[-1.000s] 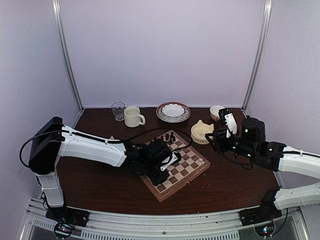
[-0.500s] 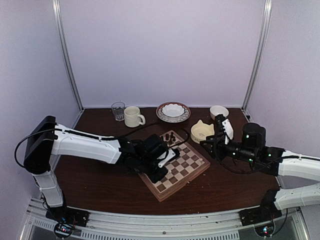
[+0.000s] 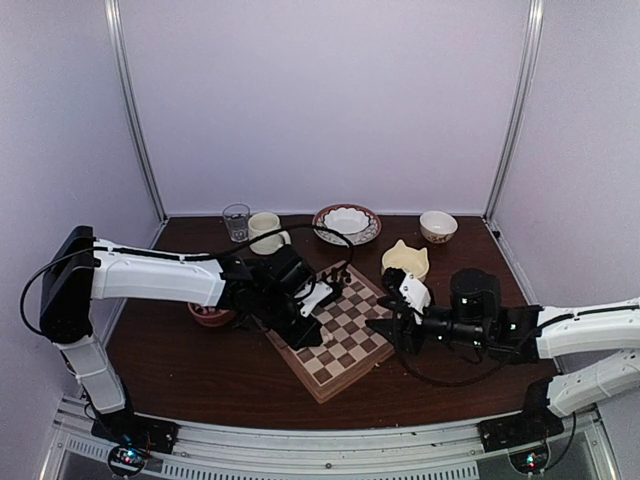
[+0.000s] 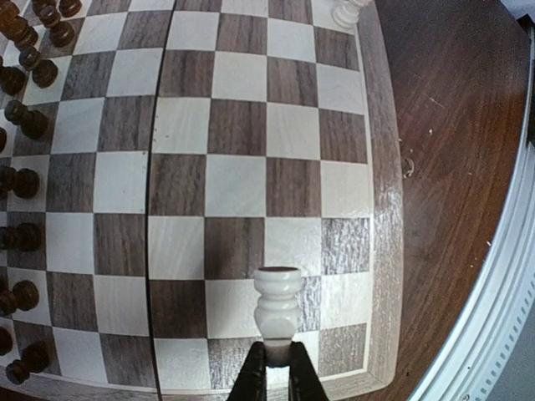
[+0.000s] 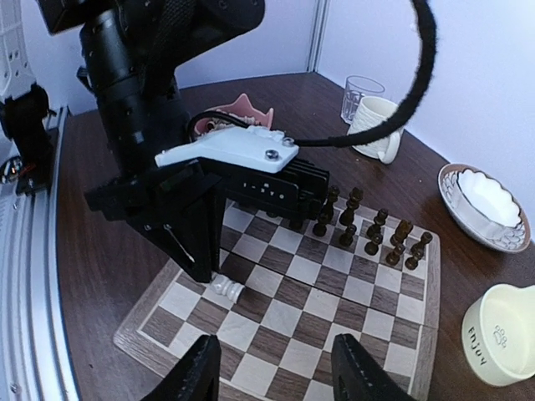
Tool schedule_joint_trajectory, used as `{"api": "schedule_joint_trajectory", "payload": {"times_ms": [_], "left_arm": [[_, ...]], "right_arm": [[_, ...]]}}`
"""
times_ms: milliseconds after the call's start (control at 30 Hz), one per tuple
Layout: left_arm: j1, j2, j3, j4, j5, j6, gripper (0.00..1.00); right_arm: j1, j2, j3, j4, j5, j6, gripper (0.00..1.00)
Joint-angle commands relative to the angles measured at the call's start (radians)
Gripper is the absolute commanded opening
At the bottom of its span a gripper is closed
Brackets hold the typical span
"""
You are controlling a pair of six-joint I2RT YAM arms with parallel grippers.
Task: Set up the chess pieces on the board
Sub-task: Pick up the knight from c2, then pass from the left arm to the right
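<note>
My left gripper (image 4: 277, 363) pinches a cream-white chess piece (image 4: 278, 305) by its top, lower centre, over the board (image 4: 386, 209). My right gripper (image 5: 276, 376) is spread. Held sideways, the piece could topple on release.

Two cream pieces (image 4: 278, 305), perhaps sixteen dark ones (image 5: 373, 238), one board (image 4: 386, 167)

Pale lilac walls (image 3: 330, 100) on 3 sides; metal corner posts (image 3: 135, 110) upper L & R. Dark wood tabletop (image 3: 200, 370) (glossy, even light). Alu rail (image 3: 330, 445) along bottom edge.
</note>
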State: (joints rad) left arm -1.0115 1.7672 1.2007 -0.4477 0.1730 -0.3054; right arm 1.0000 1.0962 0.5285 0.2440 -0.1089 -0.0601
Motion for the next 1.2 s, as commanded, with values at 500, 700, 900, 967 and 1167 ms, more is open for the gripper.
{"api": "schedule_joint_trajectory", "payload": {"times_ms": [500, 700, 900, 967, 1167], "left_arm": [[-0.001, -0.013, 0.057, -0.108, 0.213, -0.026, 0.05], [-0.002, -0.012, 0.059, -0.108, 0.251, -0.028, 0.05], [-0.002, -0.004, 0.062, -0.108, 0.257, -0.032, 0.05], [-0.002, 0.003, 0.064, -0.108, 0.259, -0.033, 0.05], [-0.001, 0.018, 0.071, -0.108, 0.263, -0.031, 0.05]], "right_arm": [[0.23, 0.369, 0.153, -0.056, 0.23, -0.569, 0.51], [0.258, 0.414, 0.159, 0.009, 0.305, -0.615, 0.51], [0.289, 0.47, 0.186, 0.028, 0.369, -0.64, 0.5], [0.296, 0.489, 0.198, 0.031, 0.384, -0.641, 0.49], [0.299, 0.505, 0.216, 0.042, 0.385, -0.621, 0.46]]}}
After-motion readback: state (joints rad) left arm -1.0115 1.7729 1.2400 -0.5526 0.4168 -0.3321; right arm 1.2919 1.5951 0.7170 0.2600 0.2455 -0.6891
